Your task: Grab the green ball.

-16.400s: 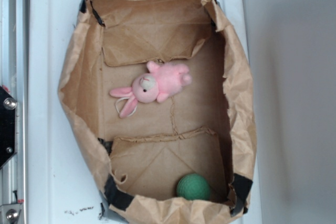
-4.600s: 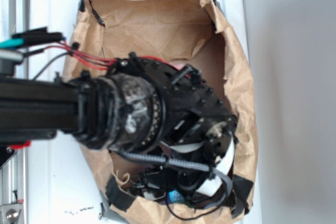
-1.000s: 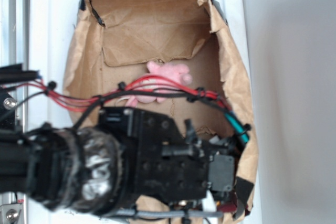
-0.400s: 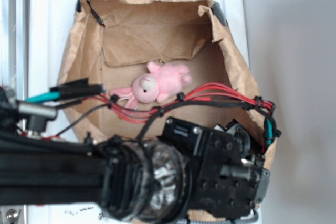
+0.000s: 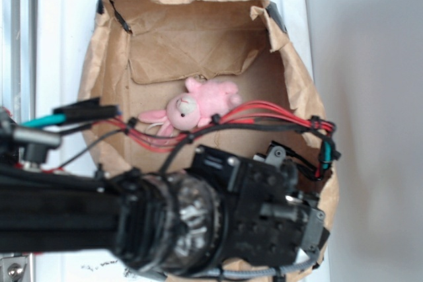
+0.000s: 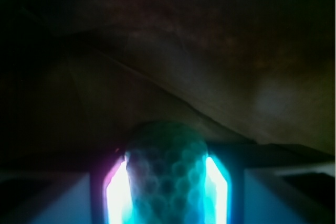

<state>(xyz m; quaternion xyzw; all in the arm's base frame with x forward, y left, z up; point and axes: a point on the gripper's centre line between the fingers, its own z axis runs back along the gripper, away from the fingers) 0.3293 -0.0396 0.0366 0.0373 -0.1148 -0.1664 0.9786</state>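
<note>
In the exterior view, the black arm (image 5: 198,222) covers the near end of the brown paper bag (image 5: 192,37) on the white counter (image 5: 59,44); the pink plush bunny (image 5: 195,107) lies mid-bag, and red wires (image 5: 264,113) arch above it. In the wrist view, the claw (image 6: 165,187) is closed on the green ball (image 6: 165,171), its dimpled surface wedged between both glowing fingers (image 6: 116,192), dark paper beyond.

You see the green ball (image 6: 166,174) only in the wrist view, low in the middle of the picture, dark green and round with a finely dimpled matte surface. It sits squeezed between the two glowing fingers (image 6: 117,192) of the end effector (image 6: 166,192), which touch it on both sides. In the exterior view the arm hides it completely.
</note>
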